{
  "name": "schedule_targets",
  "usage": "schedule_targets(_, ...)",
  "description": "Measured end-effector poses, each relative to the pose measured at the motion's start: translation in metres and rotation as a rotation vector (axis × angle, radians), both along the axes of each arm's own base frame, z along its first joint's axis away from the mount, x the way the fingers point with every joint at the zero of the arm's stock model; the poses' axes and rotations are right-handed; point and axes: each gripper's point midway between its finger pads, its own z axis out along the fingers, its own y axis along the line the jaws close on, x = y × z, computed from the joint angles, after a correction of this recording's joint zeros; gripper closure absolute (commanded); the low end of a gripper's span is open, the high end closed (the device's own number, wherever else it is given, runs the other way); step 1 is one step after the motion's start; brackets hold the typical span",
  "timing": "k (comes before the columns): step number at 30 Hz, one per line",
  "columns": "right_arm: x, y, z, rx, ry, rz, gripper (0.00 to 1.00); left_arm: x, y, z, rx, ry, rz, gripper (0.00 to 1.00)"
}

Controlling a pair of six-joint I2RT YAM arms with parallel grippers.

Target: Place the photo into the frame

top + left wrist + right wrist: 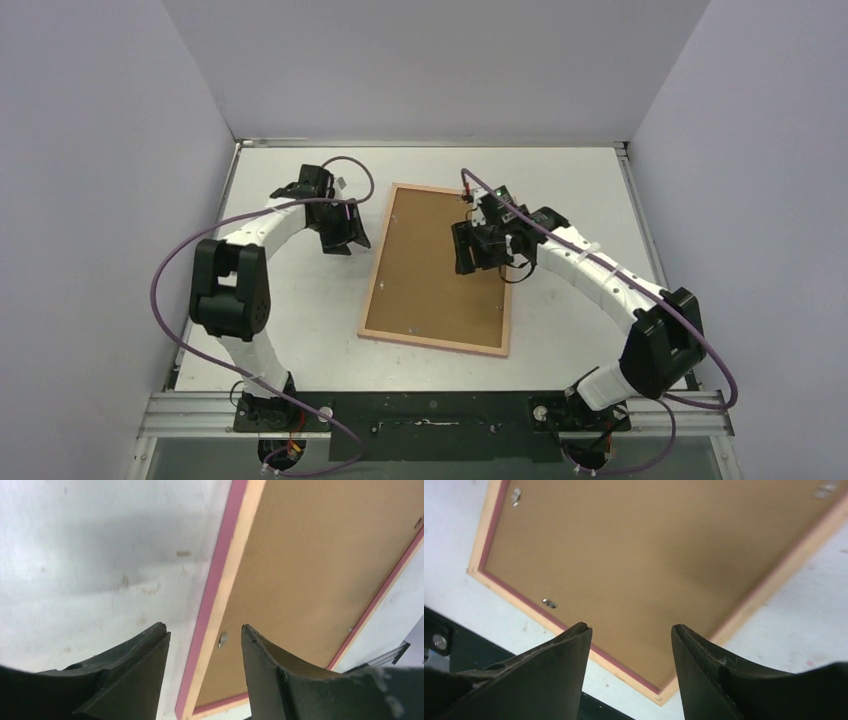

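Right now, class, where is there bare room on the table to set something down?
Bare table lies between the left arm and the frame, and along the far wall. Crowded: the right gripper hangs over the frame's right side, the left gripper beside the middle of its left side.

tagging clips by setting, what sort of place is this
Probably a robot lab test cell: plain white walls box in a white table, and the left arm and right arm are bolted to a metal rail.

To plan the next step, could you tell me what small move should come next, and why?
Probably lower the right gripper to the frame: it and the left gripper are open and empty, the backing board fills the frame, photo not visible.
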Motion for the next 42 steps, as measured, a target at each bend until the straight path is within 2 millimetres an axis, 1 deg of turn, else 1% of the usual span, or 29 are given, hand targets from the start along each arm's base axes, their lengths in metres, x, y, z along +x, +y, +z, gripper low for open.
schedule_targets(2, -0.008, 0.019, -0.010, 0.018, 0.021, 0.042, 0.45, -0.011, 0.003, 0.009, 0.004, -0.016, 0.003, 0.45)
schedule_targets(4, -0.016, 0.039, -0.023, 0.029, 0.047, 0.087, 0.52, -0.028, 0.006, 0.011, 0.006, -0.016, 0.005, 0.45)
schedule_targets(6, -0.025, 0.059, -0.037, 0.038, 0.074, 0.137, 0.59, -0.048, 0.008, 0.004, 0.006, 0.016, 0.012, 0.43)
schedule_targets(7, -0.030, 0.069, -0.045, 0.040, 0.086, 0.166, 0.60, -0.059, 0.008, -0.002, 0.005, 0.040, 0.014, 0.43)
schedule_targets(10, -0.047, 0.099, -0.069, 0.031, 0.115, 0.266, 0.61, -0.090, 0.002, -0.022, -0.022, 0.127, 0.004, 0.43)
schedule_targets(12, -0.061, 0.112, -0.087, 0.012, 0.139, 0.326, 0.60, -0.110, -0.003, -0.034, -0.049, 0.182, -0.008, 0.44)
schedule_targets(13, -0.067, 0.117, -0.094, 0.002, 0.151, 0.349, 0.58, -0.118, -0.006, -0.037, -0.063, 0.206, -0.011, 0.44)
schedule_targets(15, -0.079, 0.124, -0.110, -0.021, 0.180, 0.389, 0.56, -0.126, -0.011, -0.040, -0.090, 0.232, -0.017, 0.45)
schedule_targets(16, -0.083, 0.126, -0.116, -0.029, 0.190, 0.401, 0.56, -0.128, -0.013, -0.039, -0.103, 0.235, -0.019, 0.47)
schedule_targets(17, -0.084, 0.128, -0.117, -0.027, 0.191, 0.406, 0.55, -0.129, -0.015, -0.039, -0.112, 0.234, -0.022, 0.48)
schedule_targets(19, -0.082, 0.134, -0.114, 0.002, 0.177, 0.414, 0.56, -0.129, -0.017, -0.039, -0.126, 0.232, -0.020, 0.53)
schedule_targets(24, -0.083, 0.144, -0.115, 0.046, 0.175, 0.417, 0.61, -0.131, -0.021, -0.043, -0.158, 0.238, -0.007, 0.63)
schedule_targets(30, -0.084, 0.151, -0.116, 0.086, 0.175, 0.410, 0.65, -0.131, -0.018, -0.046, -0.152, 0.251, 0.015, 0.72)
schedule_targets(33, -0.085, 0.152, -0.116, 0.096, 0.172, 0.407, 0.65, -0.131, -0.018, -0.047, -0.151, 0.255, 0.018, 0.74)
schedule_targets(38, -0.087, 0.150, -0.116, 0.104, 0.168, 0.409, 0.62, -0.132, -0.019, -0.047, -0.157, 0.262, 0.019, 0.76)
schedule_targets(42, -0.094, 0.146, -0.115, 0.118, 0.179, 0.421, 0.62, -0.133, -0.021, -0.047, -0.170, 0.273, 0.017, 0.78)
